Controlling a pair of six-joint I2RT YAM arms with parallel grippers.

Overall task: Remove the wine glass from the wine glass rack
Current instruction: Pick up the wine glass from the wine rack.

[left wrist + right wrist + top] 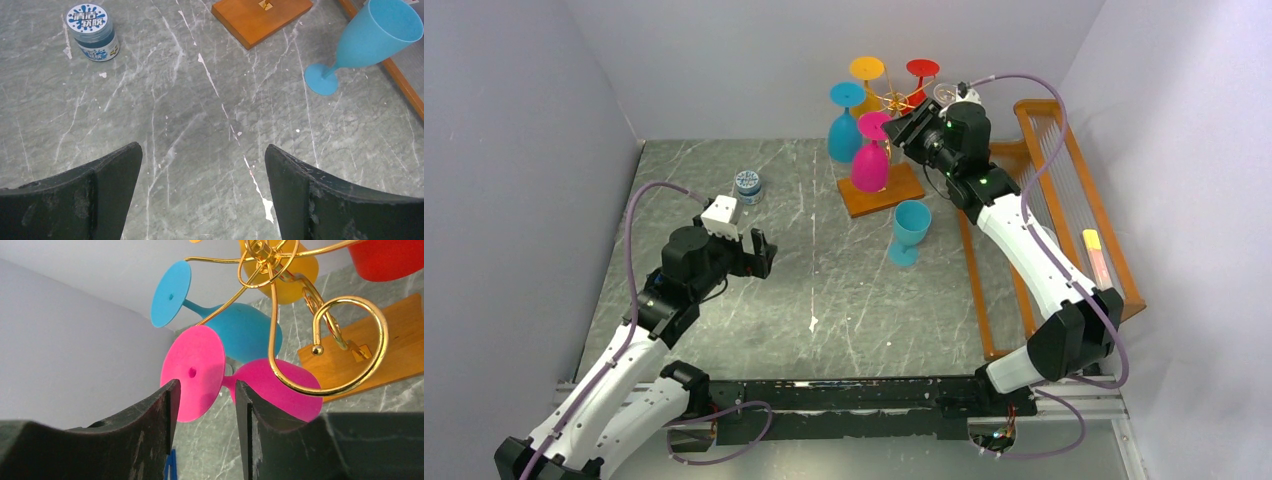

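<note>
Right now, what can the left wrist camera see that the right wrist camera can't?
Only the left wrist camera shows a little jar with a blue-and-white lid, and a light blue glass standing on its foot.

Only the right wrist camera shows the rack's gold wire curls, with a pink glass, a blue glass, a yellow glass and a red glass hanging upside down.

Both show the rack's wooden base and the grey table.
</note>
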